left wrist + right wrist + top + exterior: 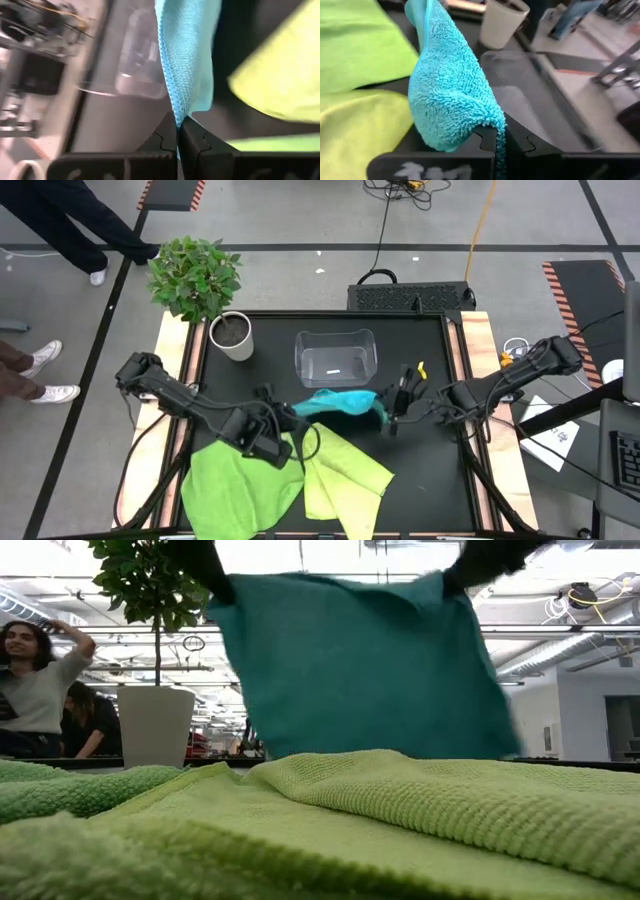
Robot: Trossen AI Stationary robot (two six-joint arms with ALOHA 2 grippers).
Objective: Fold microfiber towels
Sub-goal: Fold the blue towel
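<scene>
Three towels are in play: one turquoise towel [338,402], one bright green towel [235,485] and one pale yellow-green towel [345,475]. There is one clear bin [336,356], one potted plant [200,285] in a white pot, and two arms, each with one hand.

The turquoise towel hangs in the air over the middle of the desk [420,480], just in front of the bin, stretched between the two hands. Its top edge runs left to right, so its long axis lies across the desk, and the rest of it drops straight down; in the low view it shows as a broad sheet [365,665] hanging nearly flat, its lower edge hidden behind the green cloth in front.

The left hand [178,131] is pinched tight on one upper corner of the turquoise towel [187,50], the fingers [165,142] meeting on the hem. The right hand [502,137] is likewise clamped on the other upper corner, where the cloth [450,95] bunches over one finger.

The two green towels lie spread and rumpled on the near part of the desk, the bright one to the left, the pale one to the right, and they seem to overlap along their shared edge. The plant stands at the far left corner, beside the bin.

At least two people show in the room beyond the desk.
</scene>
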